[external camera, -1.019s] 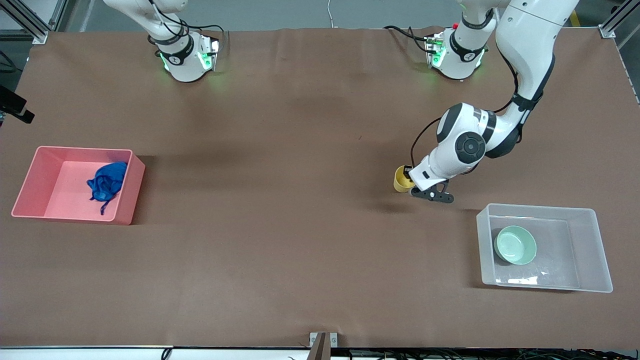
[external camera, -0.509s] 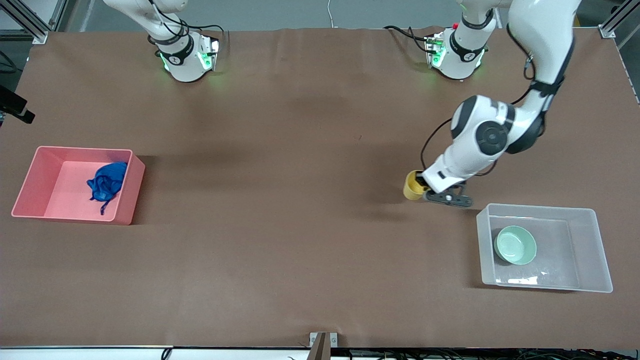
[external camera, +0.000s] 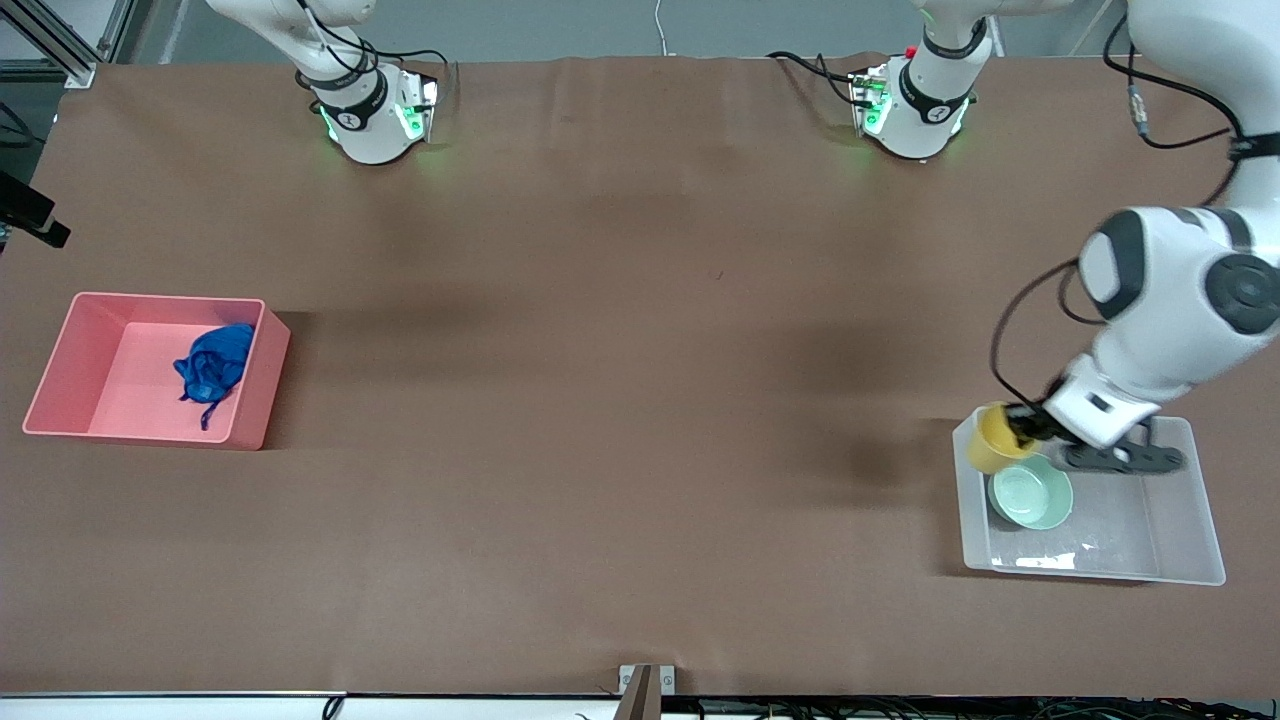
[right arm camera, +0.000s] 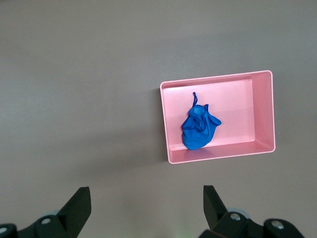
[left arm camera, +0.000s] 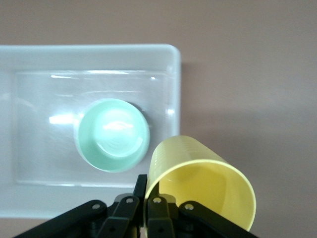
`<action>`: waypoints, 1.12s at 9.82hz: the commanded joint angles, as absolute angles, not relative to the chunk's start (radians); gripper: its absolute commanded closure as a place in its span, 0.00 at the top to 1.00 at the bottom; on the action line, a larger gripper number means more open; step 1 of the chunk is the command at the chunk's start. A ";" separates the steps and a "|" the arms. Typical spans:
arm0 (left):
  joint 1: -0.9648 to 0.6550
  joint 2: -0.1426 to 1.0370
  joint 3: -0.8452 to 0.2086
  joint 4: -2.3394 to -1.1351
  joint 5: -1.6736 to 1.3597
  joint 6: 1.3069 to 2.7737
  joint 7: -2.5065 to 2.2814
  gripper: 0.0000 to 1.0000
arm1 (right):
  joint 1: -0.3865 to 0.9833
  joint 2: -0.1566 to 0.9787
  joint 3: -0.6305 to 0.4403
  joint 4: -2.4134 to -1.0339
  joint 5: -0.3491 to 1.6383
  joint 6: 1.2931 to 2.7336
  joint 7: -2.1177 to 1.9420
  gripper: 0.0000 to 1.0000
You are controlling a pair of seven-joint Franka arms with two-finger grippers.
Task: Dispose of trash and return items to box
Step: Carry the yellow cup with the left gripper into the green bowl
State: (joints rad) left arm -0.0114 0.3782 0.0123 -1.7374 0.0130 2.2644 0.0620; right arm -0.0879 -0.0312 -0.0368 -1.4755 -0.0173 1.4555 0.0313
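Step in hand: returning the last item to the box. Left pincer (external camera: 1020,428) is clamped on the rim of the yellow cup (external camera: 993,437), cup roughly upright, hanging over the box (external camera: 1190,560) corner nearest the table centre, just above the mint bowl (external camera: 1030,490), which already sits inside.

Trash (external camera: 213,365) lies in the pink bin (external camera: 60,375) at the right arm's end of the surface; disposal looks done. Right pincer (right arm camera: 147,208) waits high above that bin, fingers spread wide, holding nothing.

Next move, in my judgement: shift cup over bare box floor beside bowl, lower, release. Risk: cup drops onto bowl or box wall.

Vs 0.5 s ago: cup and left pincer were over bare surface short of the box; now over it. Bowl, trash, bins unchanged.
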 commanded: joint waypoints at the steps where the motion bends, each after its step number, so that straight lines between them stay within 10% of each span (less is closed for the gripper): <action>1: -0.008 0.543 0.086 -1.603 -0.056 2.250 0.183 0.00 | -0.091 -0.035 -0.034 -1.477 -0.026 1.450 0.025 1.00; 7: -0.002 0.676 0.147 -1.606 -0.150 2.258 0.293 0.07 | -0.091 -0.035 -0.034 -1.477 -0.028 1.450 0.023 1.00; 8: -0.002 0.676 0.147 -1.605 -0.149 2.258 0.291 0.23 | -0.091 -0.037 -0.034 -1.477 -0.028 1.450 0.025 1.00; 9: -0.002 0.670 0.147 -1.600 -0.146 2.258 0.293 0.72 | -0.091 -0.035 -0.034 -1.477 -0.028 1.448 0.023 1.00; 10: -0.003 0.651 0.147 -1.592 -0.146 2.258 0.290 1.00 | -0.091 -0.035 -0.034 -1.477 -0.028 1.450 0.025 1.00; 11: -0.003 0.599 0.147 -1.589 -0.144 2.253 0.285 1.00 | -0.091 -0.037 -0.034 -1.477 -0.028 1.448 0.025 1.00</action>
